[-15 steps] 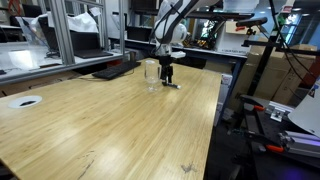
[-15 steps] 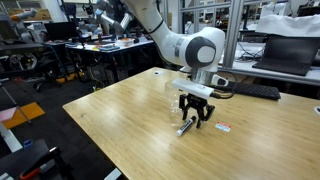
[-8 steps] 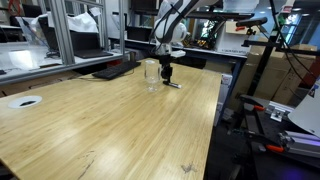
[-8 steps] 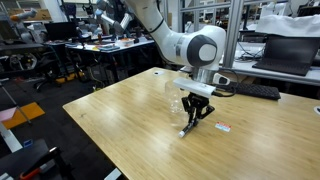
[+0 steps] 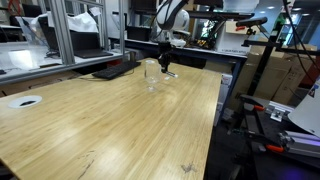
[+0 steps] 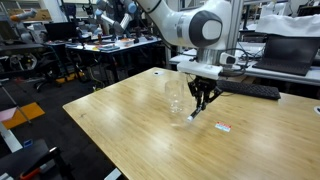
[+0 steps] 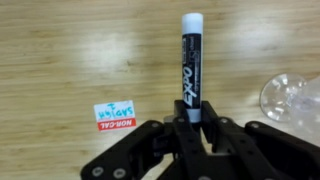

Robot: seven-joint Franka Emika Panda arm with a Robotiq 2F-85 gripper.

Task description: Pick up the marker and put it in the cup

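My gripper point(image 7: 190, 125) is shut on the black marker point(image 7: 192, 65), whose white end sticks out past the fingertips. In both exterior views the gripper point(image 6: 203, 96) hangs above the wooden table with the marker point(image 6: 196, 110) slanting down from it, off the surface. The clear cup point(image 6: 178, 100) stands upright on the table just beside the gripper, and its base shows at the right edge of the wrist view. In an exterior view the gripper point(image 5: 165, 62) is slightly above and to the right of the cup point(image 5: 151, 75).
A small red-and-white label point(image 7: 115, 117) lies on the table point(image 6: 120, 115) under the gripper, also the label point(image 6: 223, 127). A keyboard point(image 5: 117, 70) sits at the far table edge. A white round disc point(image 5: 25, 101) lies near one side. Racks and desks surround the table.
The jaws closed on the marker as it lay on the table, then rose with it. The marker now hangs clear of the surface beside the cup.
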